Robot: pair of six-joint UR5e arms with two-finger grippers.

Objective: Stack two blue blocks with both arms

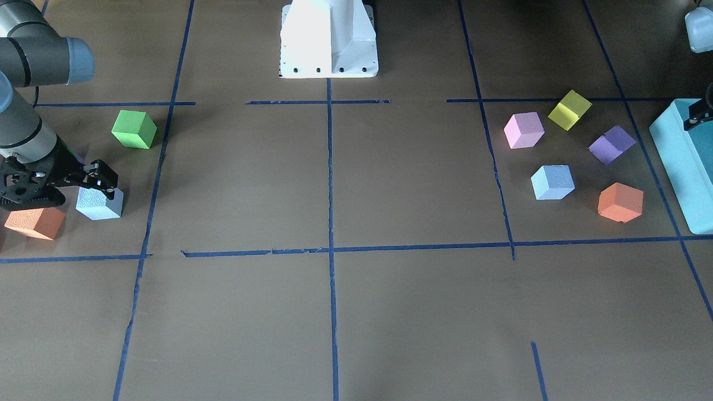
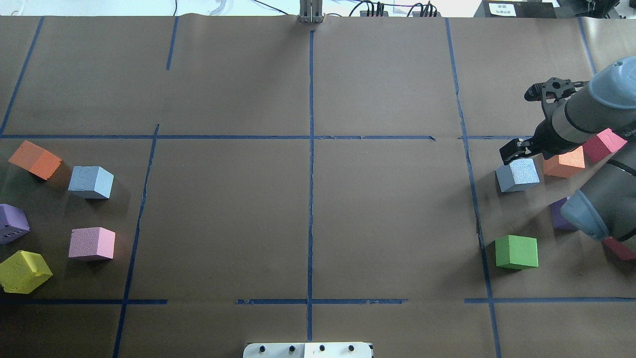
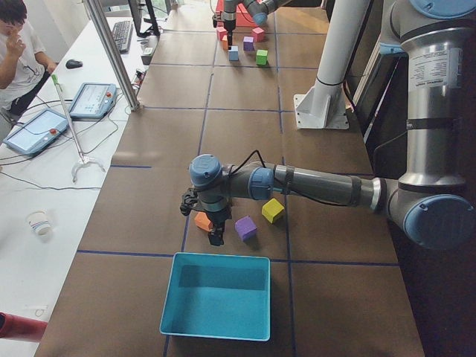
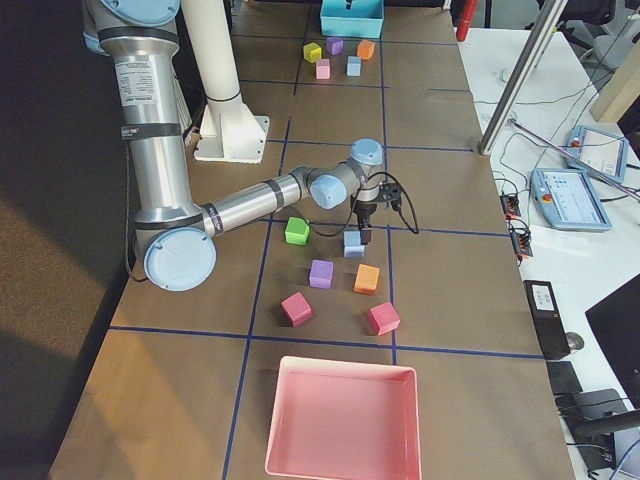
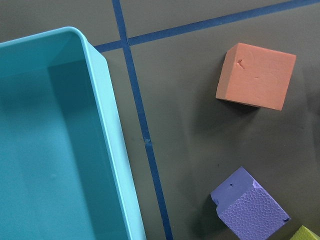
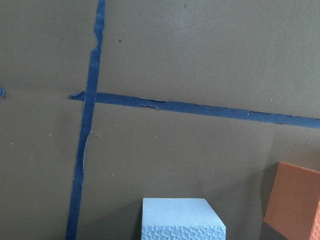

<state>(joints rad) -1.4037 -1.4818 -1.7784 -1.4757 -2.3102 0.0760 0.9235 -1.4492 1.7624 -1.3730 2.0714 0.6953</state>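
Blue block (image 1: 99,204) just beneath right gripper (image 1: 109,184), possibly in contact.

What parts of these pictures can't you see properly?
- Right gripper: front-facing and overhead views, its own black body covers the fingertips, so a pinch on the pale blue foam cube is unclear.
- Left gripper: front-facing view, cut off by the edge beside the teal plastic box; open or shut unclear.
- Purple foam cube: overhead view, mostly hidden under the right arm's grey elbow.
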